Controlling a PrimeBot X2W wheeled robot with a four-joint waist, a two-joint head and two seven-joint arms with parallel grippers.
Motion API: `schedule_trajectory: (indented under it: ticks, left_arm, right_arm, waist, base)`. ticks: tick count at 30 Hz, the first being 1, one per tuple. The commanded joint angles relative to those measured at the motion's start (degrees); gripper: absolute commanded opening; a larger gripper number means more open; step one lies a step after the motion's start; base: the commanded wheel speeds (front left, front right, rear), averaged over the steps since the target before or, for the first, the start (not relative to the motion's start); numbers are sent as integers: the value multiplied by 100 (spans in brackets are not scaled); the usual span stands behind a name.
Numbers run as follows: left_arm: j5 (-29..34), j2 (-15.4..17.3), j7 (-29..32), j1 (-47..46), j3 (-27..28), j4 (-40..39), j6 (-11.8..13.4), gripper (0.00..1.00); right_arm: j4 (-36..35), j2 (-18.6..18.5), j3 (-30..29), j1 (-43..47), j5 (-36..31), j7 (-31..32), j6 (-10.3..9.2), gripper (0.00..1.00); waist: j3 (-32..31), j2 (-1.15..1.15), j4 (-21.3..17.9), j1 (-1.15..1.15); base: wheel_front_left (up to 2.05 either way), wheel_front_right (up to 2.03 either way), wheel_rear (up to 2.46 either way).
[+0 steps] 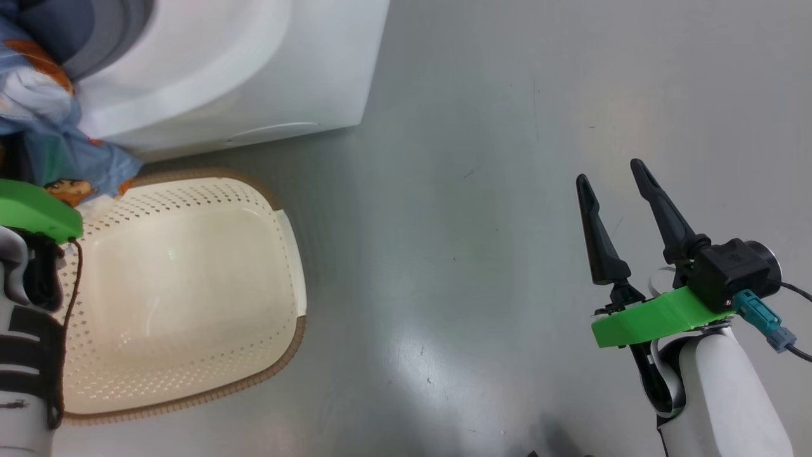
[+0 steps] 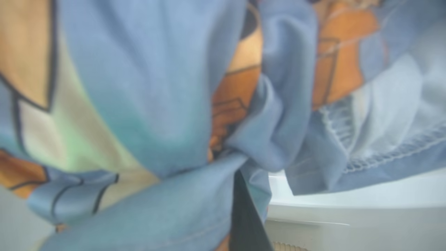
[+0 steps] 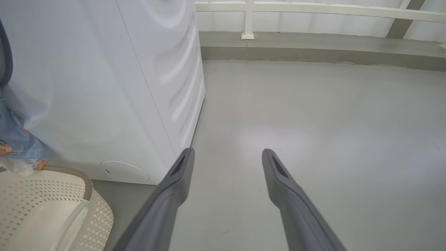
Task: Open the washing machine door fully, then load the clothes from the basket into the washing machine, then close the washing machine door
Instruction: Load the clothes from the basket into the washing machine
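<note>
The clothes (image 2: 156, 104), blue with orange faces, are bunched up right at the tip of the left pincer (image 2: 238, 176). That pincer is squeezed tight on them. The white washing machine (image 1: 254, 63) is just past the cloth, in front of this pincer. The cream basket (image 1: 184, 279) sits just beside it. The right pincer (image 1: 609, 174) is well apart, on the other side of the basket. Its two fingers are spread wide over the grey floor (image 1: 476, 222), holding nothing.
</note>
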Motion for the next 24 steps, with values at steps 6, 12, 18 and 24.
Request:
schedule_trajectory:
  ticks: [6, 12, 18, 24]
  left_arm:
    - [350, 335, -46, 455, 267, -835, -8, 0]
    - [767, 235, -46, 993, 528, -1629, -8, 0]
    - [1112, 184, -46, 1228, 746, -2339, -6, 0]
    - [1343, 177, -46, 1196, 828, -2878, -7, 0]
  right_arm:
    - [-89, 8, 114, 94, 50, -27, 9, 100]
    - [-31, 8, 108, 139, 51, -27, 9, 100]
    - [-2, 8, 133, 151, 62, -27, 9, 100]
    - [7, 8, 189, 161, 85, -27, 9, 100]
  waist:
    - [-176, 0, 70, 0]
    - [-334, 0, 140, 0]
    - [-425, 0, 183, 0]
    - [-471, 0, 161, 0]
  base:
    - [0, 0, 0]
    - [0, 0, 0]
    - [0, 0, 0]
    - [0, 0, 0]
